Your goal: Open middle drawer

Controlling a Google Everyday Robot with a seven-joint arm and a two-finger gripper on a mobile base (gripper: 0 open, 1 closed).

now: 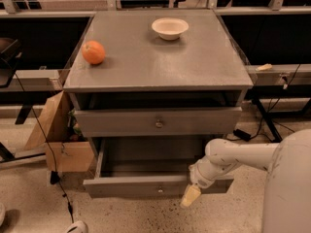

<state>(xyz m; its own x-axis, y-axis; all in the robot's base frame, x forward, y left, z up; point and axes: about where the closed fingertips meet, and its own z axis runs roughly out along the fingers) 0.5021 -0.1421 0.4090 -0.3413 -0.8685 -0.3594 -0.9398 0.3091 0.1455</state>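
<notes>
The grey cabinet point(146, 67) shows two drawer fronts. The upper front point(121, 123), with a small round knob, is pulled partly out. Below it the middle drawer point(131, 186) is pulled far out, its empty inside visible, with a small knob at the centre of its front. Anything beneath it is hidden. My gripper point(190, 196) hangs on the white arm point(233, 157) just in front of the right part of this drawer's front, tip pointing down toward the floor.
An orange point(93, 52) and a white bowl point(169, 28) sit on the cabinet top. A cardboard box point(58, 140) stands against the cabinet's left side. Cables run over the floor on both sides. My white body point(289, 188) fills the lower right.
</notes>
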